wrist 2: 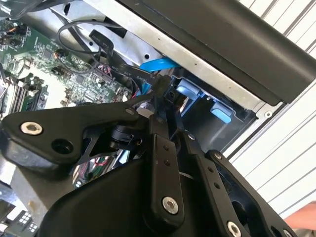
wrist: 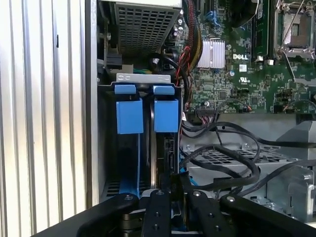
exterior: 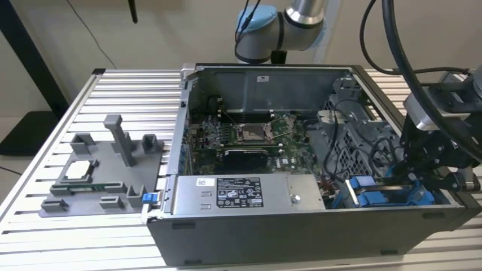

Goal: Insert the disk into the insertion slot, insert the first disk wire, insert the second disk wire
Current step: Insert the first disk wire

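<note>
Disk (exterior: 374, 199) – exterior view: in PC case (exterior: 301, 237) near corner, exterior view's right, gripper (exterior: 412, 179) right over it | second wrist view: fingers (wrist 2: 163, 148) pinched tight on blk wire plug (wrist 2: 162, 88) | first wrist view: disk (wrist: 165, 114) seated in insertion slot (wrist: 143, 78), 2 blue caddies (wrist: 129, 116) side by side.

- arm (exterior: 305, 10): silver tube, pale grey rounded joints, one light blue round cap (exterior: 254, 20)
- thick black cables (exterior: 390, 36) running along it
- gripper (wrist 2: 165, 106): flat matte black links (wrist 2: 74, 126), pinned with silver socket-head screws (wrist 2: 170, 205)
</note>
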You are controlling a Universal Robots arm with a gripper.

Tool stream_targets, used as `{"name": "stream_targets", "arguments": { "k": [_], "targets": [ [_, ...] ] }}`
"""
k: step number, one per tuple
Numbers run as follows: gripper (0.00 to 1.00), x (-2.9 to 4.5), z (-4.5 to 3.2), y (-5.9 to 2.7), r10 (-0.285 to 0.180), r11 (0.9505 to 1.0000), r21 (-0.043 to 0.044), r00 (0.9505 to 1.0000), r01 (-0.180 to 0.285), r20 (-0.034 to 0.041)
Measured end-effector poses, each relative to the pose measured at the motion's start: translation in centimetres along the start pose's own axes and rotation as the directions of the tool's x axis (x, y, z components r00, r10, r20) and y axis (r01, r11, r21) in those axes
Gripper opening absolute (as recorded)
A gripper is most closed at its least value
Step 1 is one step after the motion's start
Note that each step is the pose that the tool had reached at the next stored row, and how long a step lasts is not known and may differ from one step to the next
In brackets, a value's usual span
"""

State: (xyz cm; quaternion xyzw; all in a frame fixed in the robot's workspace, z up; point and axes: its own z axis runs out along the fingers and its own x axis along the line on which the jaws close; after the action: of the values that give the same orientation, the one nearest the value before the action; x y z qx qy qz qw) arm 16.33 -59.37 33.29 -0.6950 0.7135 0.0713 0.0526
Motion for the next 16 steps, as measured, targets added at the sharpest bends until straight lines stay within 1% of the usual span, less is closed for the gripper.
{"name": "stream_targets", "arguments": {
  "k": [2,3,4,8,10,12,16],
  "targets": [
    [0.00,0.02,0.07,0.00,0.001,1.0000,0.0002,1.0000,-0.001,0.0000],
    [0.00,0.02,0.13,0.00,0.001,1.0000,0.0001,1.0000,-0.001,0.0012],
    [1.00,0.04,0.19,0.01,0.001,1.0000,0.0001,1.0000,-0.001,0.0021],
    [1.00,0.01,0.05,0.05,0.003,1.0000,0.0004,1.0000,-0.003,0.0008],
    [1.00,-0.03,-0.23,0.20,0.003,1.0000,0.0006,1.0000,-0.003,0.0011],
    [1.00,-0.11,-0.63,0.22,0.003,1.0000,0.0005,1.0000,-0.003,0.0011],
    [1.00,-0.32,-1.84,0.27,0.003,1.0000,0.0005,1.0000,-0.003,0.0010]
  ]
}}
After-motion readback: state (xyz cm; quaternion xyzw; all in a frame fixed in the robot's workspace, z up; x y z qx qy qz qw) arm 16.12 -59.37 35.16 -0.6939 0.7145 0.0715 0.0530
